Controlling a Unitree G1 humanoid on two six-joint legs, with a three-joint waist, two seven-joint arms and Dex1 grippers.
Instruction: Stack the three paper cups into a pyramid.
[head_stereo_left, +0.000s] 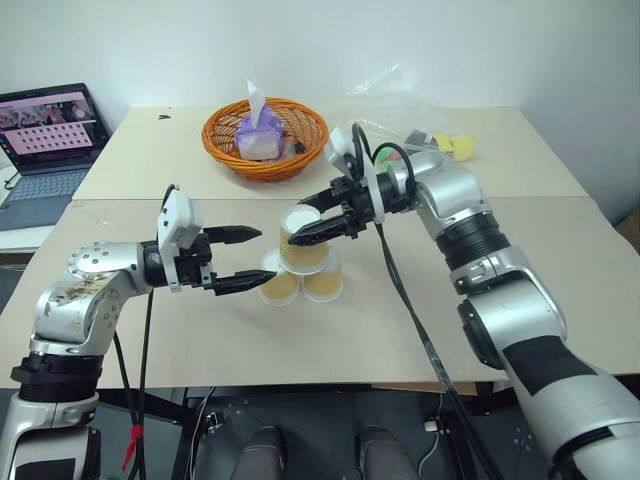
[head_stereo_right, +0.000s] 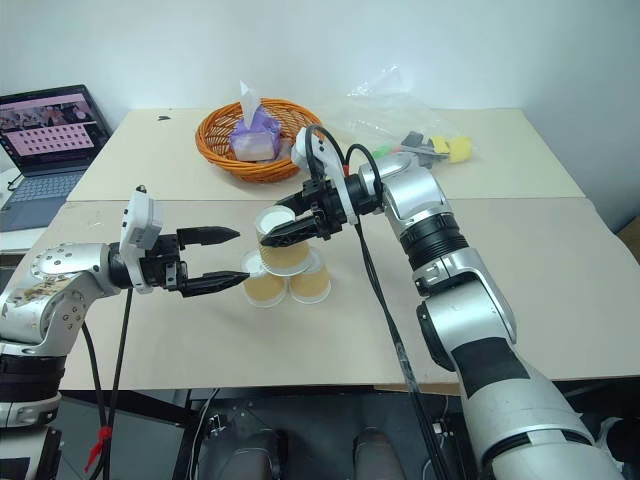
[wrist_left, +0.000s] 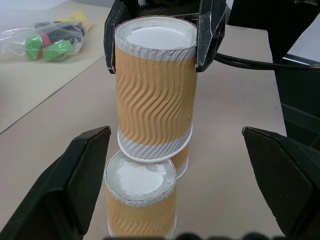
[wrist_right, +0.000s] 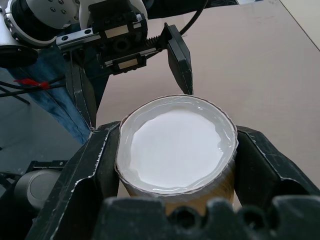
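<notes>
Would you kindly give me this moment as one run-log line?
right pincer: shut on top cup | top cup: over two base cups | left pincer: open beside base | pyramid: top unreleased

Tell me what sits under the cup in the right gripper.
The held cup rests over two upside-down base cups: the near cup shows fully, the far cup is mostly hidden behind them.

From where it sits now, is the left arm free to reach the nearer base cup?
Probably yes. The left end effector is open and level with the near base cup, nothing between them. The top cup, gripped by the right end effector, sits just above, so clearance is tight.
</notes>
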